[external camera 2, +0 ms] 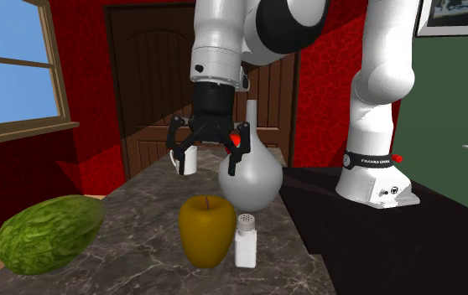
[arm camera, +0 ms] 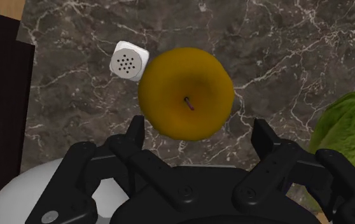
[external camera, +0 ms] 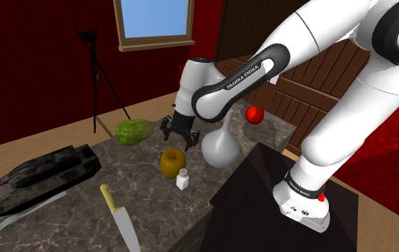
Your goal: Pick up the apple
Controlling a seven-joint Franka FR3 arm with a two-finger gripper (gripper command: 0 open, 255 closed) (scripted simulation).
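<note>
Plainly, the ochre apple (arm camera: 186, 89) stands upright, stem toward the gripper (arm camera: 200, 126).

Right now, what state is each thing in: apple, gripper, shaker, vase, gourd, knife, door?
yellow-brown apple: upright on the counter, stem up, not held
gripper: open, above the apple, holding nothing
white shaker: upright, close beside the apple
grey vase: upright
green gourd: lying on its side
knife: lying flat
brown door: shut
</note>
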